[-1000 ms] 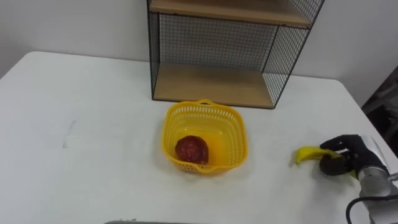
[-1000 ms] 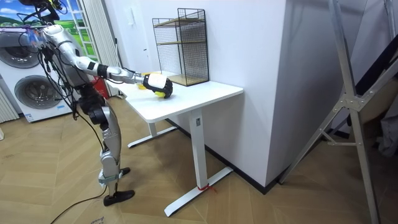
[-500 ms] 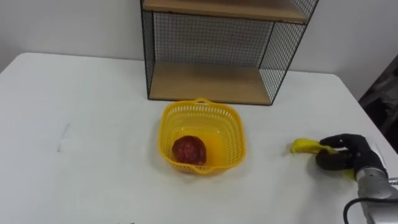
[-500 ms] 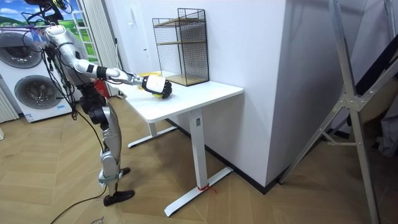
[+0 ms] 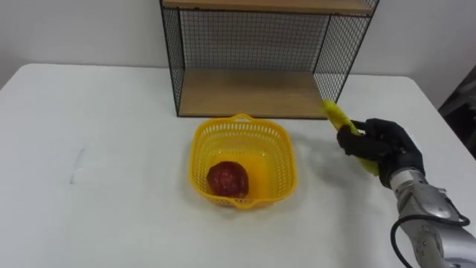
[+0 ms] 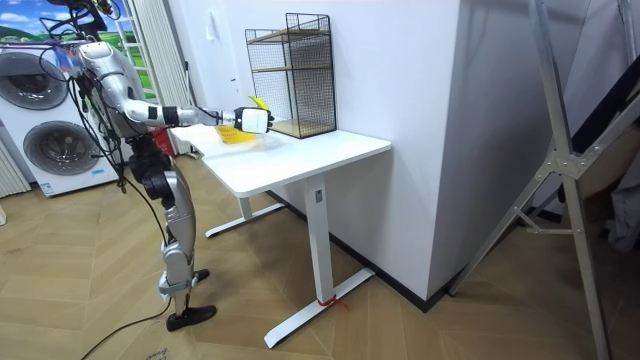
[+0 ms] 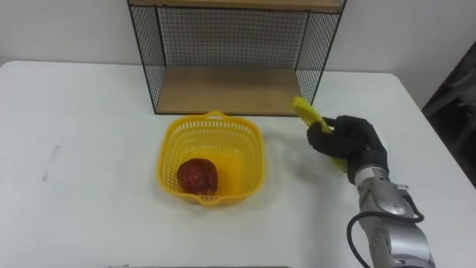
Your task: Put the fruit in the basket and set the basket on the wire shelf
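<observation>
A yellow plastic basket [image 5: 242, 160] [image 7: 210, 157] sits mid-table with a dark red fruit [image 5: 227, 179] [image 7: 197, 176] inside it. My right hand [image 5: 381, 146] [image 7: 352, 144] is shut on a yellow banana [image 5: 336, 116] [image 7: 305, 112], held above the table to the right of the basket, one end pointing up and away toward the shelf. The black wire shelf [image 5: 260, 52] [image 7: 230, 48] with wooden boards stands behind the basket. In the room view the robot stands at the white table's end, right hand [image 6: 254, 121] raised with the banana [image 6: 258, 102].
The white table [image 5: 97, 149] stretches bare to the left of the basket; its right edge lies just past my right arm. The shelf's lower wooden board [image 5: 249, 95] is bare. Washing machines [image 6: 50, 135] stand behind the robot in the room view.
My right hand has lifted the banana off the table at the right and carried it up and left toward the basket. The head camera shifted slightly.
</observation>
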